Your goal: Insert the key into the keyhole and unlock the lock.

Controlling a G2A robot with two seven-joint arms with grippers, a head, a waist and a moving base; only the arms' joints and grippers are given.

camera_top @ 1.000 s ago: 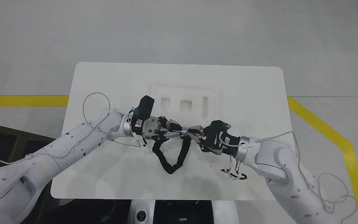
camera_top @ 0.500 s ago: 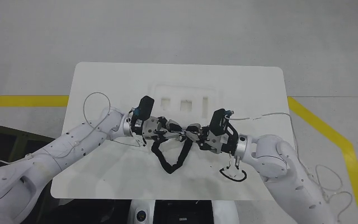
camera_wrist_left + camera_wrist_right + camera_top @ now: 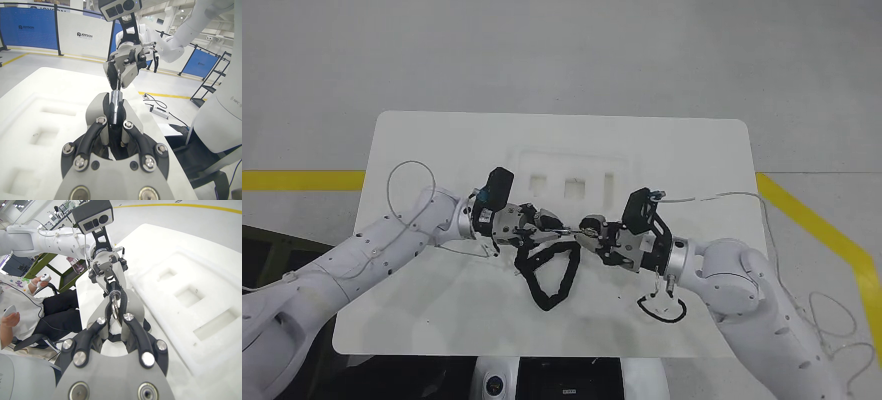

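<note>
1. The left fingers (image 3: 94, 109) are shut tight on the lock (image 3: 115, 106). They squeeze its shiny round body from both sides.
2. The right fingers (image 3: 134, 306) are opening around the key (image 3: 115, 310). They are parted on either side of its flat round head.
3. The two sets of fingers point at each other, tip to tip, over the middle of the surface (image 3: 692, 150).
4. The key's thin end touches the round end of the lock, right at the keyhole. I cannot tell how far in it goes.
5. The lock and key are both up in the air between the two arms.
6. A black cable (image 3: 547, 280) hangs from the lock in a loop, on the side near the robot. I cannot tell if the loop touches the surface.
7. A white foam tray (image 3: 552, 160) lies on the surface farther back, past the fingers. It has two square holes and a long narrow one in a row.
</note>
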